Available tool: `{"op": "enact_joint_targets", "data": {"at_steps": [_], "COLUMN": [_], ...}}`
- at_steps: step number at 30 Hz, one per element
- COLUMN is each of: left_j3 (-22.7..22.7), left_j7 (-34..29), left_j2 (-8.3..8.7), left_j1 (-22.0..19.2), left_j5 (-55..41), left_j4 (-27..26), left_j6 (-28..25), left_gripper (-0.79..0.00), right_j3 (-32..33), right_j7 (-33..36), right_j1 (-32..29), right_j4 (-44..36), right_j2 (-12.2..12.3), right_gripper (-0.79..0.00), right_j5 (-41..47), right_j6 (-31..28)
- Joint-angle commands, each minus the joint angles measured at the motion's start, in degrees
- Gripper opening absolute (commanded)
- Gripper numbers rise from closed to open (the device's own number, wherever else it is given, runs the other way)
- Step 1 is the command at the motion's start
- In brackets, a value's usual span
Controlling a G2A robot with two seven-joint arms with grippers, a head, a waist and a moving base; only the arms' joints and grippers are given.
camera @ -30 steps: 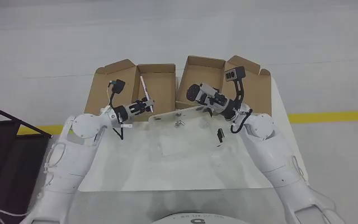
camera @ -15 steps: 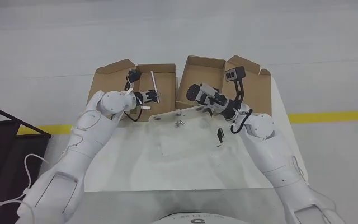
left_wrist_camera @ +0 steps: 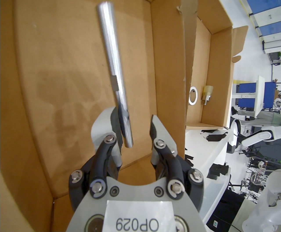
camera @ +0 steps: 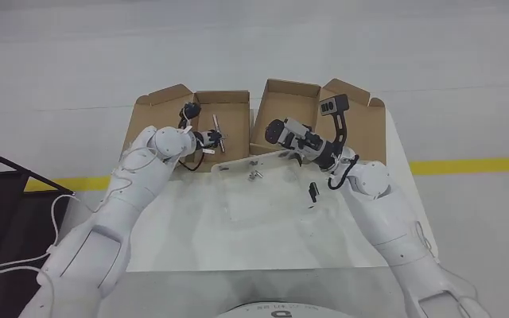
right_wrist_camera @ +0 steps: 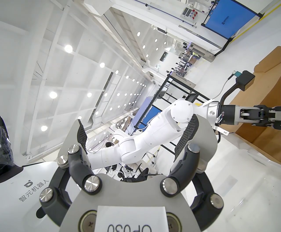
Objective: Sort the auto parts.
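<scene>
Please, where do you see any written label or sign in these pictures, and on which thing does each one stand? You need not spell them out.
Left label, a short code, upside down: on the left gripper's base plate.
Right label, a short code, partly cut off: on the right gripper's base plate.
Small tag, at the other arm's wrist: too small to read.
Blue screen, far off in the hall: its mark is too small to read.

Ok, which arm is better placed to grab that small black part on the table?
Right. The black part lies beside the right forearm, and the right gripper is open and empty. The left gripper is over the left box, the metal rod between its open fingers.
</scene>
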Motion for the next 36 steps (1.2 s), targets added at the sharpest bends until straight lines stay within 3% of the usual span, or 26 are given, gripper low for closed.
{"op": "enact_joint_targets", "data": {"at_steps": [1, 5, 10, 15, 21, 31, 33, 36], "left_j3": [-0.07, -1.28, -5.92, -14.11, -23.72, -23.81, -23.62, -22.99], "left_j7": [0.23, 1.33, 3.03, 2.74, -2.42, -1.9, 2.05, 6.87], "left_j2": [-0.17, -0.09, 1.45, 4.59, 8.03, 8.04, 8.19, 8.62], "left_j1": [-0.03, 0.37, 2.51, 9.2, 22.02, 22.14, 23.78, 26.72], "left_j5": [-0.27, -1.35, -3.76, -6.14, -9.07, -8.74, -3.58, 7.32], "left_j4": [0.55, 0.53, -3.69, -13.86, -30.16, -30.18, -32.16, -37.71], "left_j6": [-0.66, -2.44, -7.02, -12.54, -16.44, -16.38, -17.26, -22.64], "left_gripper": [0.0, 0.0, 0.0, 0.0, 0.0, 0.0, 0.0, 0.0], "right_j3": [0.0, 0.0, 0.0, 0.0, 0.0, 0.0, 0.0, 0.76], "right_j7": [0.0, 0.0, 0.0, 0.0, 0.0, 0.0, 0.0, -1.86], "right_j1": [0.0, 0.0, 0.0, 0.0, 0.0, 0.0, 0.0, -0.36], "right_j4": [0.0, 0.0, 0.0, 0.0, 0.0, 0.0, 0.0, -0.83], "right_j2": [0.0, 0.0, 0.0, 0.0, 0.0, 0.0, 0.0, 0.13], "right_gripper": [0.0, 0.0, 0.0, 0.0, 0.0, 0.0, 0.0, 0.0], "right_j5": [0.0, 0.0, 0.0, 0.0, 0.0, 0.0, 0.0, -1.77], "right_j6": [0.0, 0.0, 0.0, 0.0, 0.0, 0.0, 0.0, 0.95]}}
